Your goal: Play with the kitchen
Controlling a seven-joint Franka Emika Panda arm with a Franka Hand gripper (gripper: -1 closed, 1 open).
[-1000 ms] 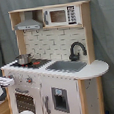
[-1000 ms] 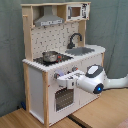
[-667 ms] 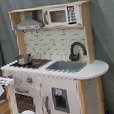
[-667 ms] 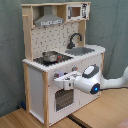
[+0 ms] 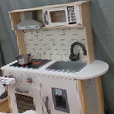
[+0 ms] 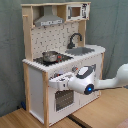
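Note:
The kitchen (image 5: 71, 86) (image 6: 37, 85) is a white and light-wood toy unit with a brick-tile back, a grey hood (image 5: 28, 25) (image 6: 49, 20), a black faucet (image 5: 76, 50) (image 6: 75, 39), a sink (image 5: 66, 66) (image 6: 82, 50) and a stovetop carrying a small metal pot (image 5: 24, 59) (image 6: 50, 56). In the second exterior view my gripper (image 6: 60, 81) is up against the front panel just above the oven door (image 6: 62, 100), at knob height. In the first exterior view the gripper (image 5: 6, 81) shows at the left edge, by the stove-side front corner.
My white arm (image 6: 107, 82) reaches in from the second exterior view's right, with a blue light on its wrist. A toy microwave (image 5: 59, 16) (image 6: 75, 11) sits on the top shelf. The kitchen stands on a wooden surface (image 6: 20, 120), and a grey curtain (image 5: 106, 32) hangs behind it.
In the second exterior view the gripper has moved slightly left and down, closer to the front panel above the oven door. The pot and the kitchen's parts have not moved.

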